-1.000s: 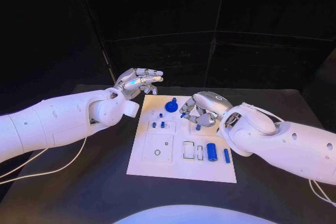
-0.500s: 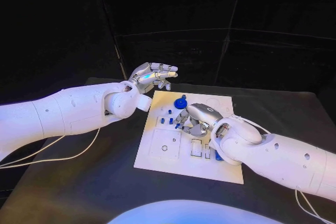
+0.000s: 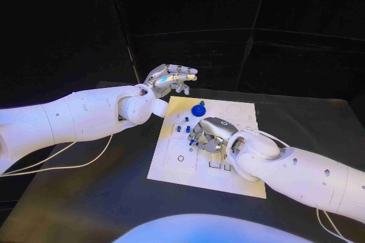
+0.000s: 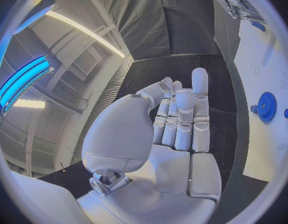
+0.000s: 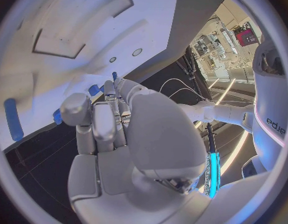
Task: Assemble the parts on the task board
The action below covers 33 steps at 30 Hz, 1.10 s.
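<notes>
The blue pegs look small, light, stiff and slick; pinch one by its sides. Right robot hand curls over them, hold unclear; left robot hand hangs empty, fingers loosely apart.

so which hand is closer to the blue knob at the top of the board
Left. The left hand is raised just beyond the blue knob, off the board's far edge; the right hand is over the middle of the task board.

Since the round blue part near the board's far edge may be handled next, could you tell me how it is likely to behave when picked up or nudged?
The round blue part looks like rigid moulded plastic, so probably stiff and light. Its disc shape, seen clearly in the left wrist view, suggests it might roll if tipped on edge. On the smooth white task board it may slide when nudged.
</notes>
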{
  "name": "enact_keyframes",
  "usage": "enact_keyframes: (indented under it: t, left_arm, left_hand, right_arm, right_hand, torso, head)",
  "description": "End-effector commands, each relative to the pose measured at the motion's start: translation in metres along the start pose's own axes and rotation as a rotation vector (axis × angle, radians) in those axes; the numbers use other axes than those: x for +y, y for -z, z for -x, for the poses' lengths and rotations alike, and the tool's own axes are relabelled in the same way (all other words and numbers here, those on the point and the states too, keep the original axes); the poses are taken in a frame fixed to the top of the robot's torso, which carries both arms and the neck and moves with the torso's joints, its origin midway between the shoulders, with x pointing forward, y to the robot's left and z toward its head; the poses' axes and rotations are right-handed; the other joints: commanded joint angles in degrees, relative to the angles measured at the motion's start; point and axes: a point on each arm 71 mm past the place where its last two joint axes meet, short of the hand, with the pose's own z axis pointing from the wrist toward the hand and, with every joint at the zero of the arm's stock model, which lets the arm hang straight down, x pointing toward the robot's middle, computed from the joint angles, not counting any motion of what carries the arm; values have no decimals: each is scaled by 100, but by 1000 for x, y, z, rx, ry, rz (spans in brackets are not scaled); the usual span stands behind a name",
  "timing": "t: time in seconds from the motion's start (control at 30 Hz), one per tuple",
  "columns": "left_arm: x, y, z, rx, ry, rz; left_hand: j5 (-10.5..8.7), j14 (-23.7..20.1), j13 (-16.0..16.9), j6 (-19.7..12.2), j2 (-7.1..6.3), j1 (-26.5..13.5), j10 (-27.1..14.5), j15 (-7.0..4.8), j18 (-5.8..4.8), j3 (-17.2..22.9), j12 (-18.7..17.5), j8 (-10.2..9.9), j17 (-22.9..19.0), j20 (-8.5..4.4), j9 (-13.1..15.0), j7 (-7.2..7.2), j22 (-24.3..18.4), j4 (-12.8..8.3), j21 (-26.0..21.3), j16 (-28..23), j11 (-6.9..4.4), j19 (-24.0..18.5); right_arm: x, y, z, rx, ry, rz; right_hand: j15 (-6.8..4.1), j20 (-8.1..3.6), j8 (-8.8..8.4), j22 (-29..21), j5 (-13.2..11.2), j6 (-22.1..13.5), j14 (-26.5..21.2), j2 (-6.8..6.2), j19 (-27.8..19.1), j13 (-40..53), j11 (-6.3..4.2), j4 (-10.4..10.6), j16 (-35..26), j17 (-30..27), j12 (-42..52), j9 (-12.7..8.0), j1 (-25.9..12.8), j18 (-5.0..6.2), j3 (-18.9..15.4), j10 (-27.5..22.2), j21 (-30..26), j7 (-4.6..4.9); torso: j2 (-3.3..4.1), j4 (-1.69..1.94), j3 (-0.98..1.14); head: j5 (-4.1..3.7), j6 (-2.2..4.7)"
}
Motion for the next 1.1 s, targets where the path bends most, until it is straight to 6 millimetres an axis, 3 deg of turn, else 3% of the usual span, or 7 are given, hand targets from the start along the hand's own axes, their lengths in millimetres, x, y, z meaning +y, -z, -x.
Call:
enact_keyframes:
  t: [0.03,0.23,1.1]
  left_arm:
    - [-2,-1,-2,17,-6,-13]
    - [-2,-1,-3,20,-5,-10]
    - [-2,-2,-4,26,-3,-7]
  left_hand:
    - [32,-27,6,-36,25,44,-53,-2,76,-13,32,39,-5,-5,-10,13,-9,-28,-29,-28,-3,-44]
    - [35,-30,7,-46,28,30,-68,4,74,-19,38,39,-11,0,-12,19,-10,-21,-33,-30,3,-46]
    - [35,-32,8,-50,28,20,-75,8,73,-24,42,40,-18,2,-13,21,-11,-17,-35,-33,6,-48]
  right_arm:
    - [1,0,-3,36,21,4]
    - [1,1,-6,55,30,4]
    - [-2,-1,-10,88,50,-16]
  right_hand:
    - [-32,-4,1,-1,-46,10,112,15,-13,2,22,-37,16,-4,-27,6,-59,-80,1,-13,-4,43]
    - [-30,0,-4,-9,-126,5,110,25,-20,6,22,-55,21,-9,-33,8,-108,-78,-2,-19,-9,43]
    - [-30,2,-7,9,-150,2,109,25,-13,8,21,-71,22,-13,-36,9,-121,-81,-1,-22,1,41]
  torso:
    - [5,-4,7]
    - [11,-5,3]
    - [4,-2,0]
  head:
    - [18,-25]
    - [-7,-33]
    - [21,-91]
